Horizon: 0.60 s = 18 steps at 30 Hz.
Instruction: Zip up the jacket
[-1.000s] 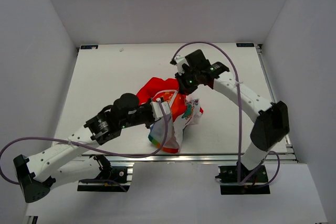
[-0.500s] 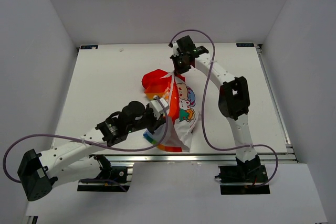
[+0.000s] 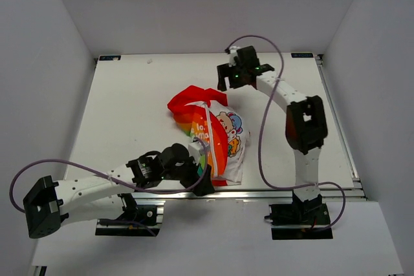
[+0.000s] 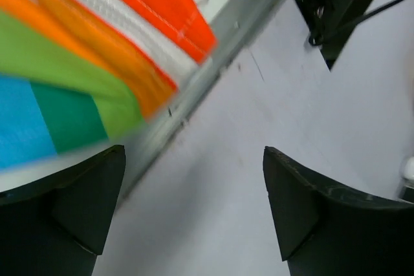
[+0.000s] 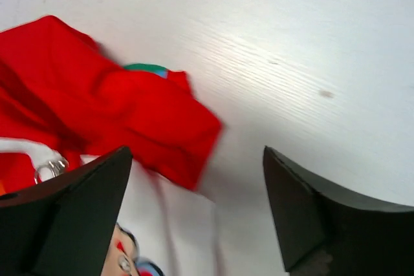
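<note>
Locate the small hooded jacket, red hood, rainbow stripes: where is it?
Top view: the jacket lies crumpled in the middle of the table, red hood nearest the right gripper, hem at the near edge beside the left gripper.

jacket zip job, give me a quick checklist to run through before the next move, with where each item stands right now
1. Left pincer open and empty: ok, jaws apart, nothing between them.
2. Right pincer open and empty: ok, jaws apart, over the edge of the red hood.
3. Jacket spread flat: not ok, it lies bunched and the hood is crumpled.
4. Hem away from the table's near edge: not ok, the striped hem lies right by the edge rail.
5. Zipper slider located: cannot tell. A small metal ring shows beside the hood, and white zipper tape by the hem.
6. Zip closed: cannot tell.
</note>
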Tool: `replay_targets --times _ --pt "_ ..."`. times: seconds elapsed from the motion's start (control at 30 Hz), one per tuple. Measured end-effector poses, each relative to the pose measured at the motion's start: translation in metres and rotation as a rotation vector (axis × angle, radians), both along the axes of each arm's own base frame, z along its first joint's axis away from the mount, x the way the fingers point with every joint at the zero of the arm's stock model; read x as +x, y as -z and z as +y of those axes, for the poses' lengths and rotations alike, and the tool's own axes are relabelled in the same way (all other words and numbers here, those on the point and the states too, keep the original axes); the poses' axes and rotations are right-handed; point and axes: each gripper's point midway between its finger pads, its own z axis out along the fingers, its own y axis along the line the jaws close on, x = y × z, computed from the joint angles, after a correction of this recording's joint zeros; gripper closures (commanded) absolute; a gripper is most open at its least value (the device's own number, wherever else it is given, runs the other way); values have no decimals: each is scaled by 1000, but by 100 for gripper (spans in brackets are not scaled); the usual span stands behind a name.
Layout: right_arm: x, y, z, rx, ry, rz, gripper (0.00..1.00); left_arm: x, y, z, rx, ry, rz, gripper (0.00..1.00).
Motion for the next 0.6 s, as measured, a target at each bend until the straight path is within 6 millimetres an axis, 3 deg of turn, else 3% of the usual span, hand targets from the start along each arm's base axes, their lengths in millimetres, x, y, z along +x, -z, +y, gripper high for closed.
replay_targets --times 0.13,0.2,0.3,0.37,0.43,0.53,0.6 --pt "-9 -49 -52 19 99 -102 11 -18 10 15 62 -27 116 2" --pt "-26 -76 -66 35 134 -156 11 -17 10 24 85 -80 137 2" --pt "-62 -93 -73 61 147 -180 11 -8 3 37 121 -206 145 2" --pt "-85 -83 -77 68 155 -150 11 5 -5 45 157 -317 141 2" --pt "-109 -57 -82 59 166 -79 11 27 -17 51 173 -440 130 2" --pt "-145 -1 -96 14 191 65 11 75 -24 66 184 -641 129 2" --pt "-161 26 -105 -30 208 144 11 118 -19 89 214 -800 139 2"
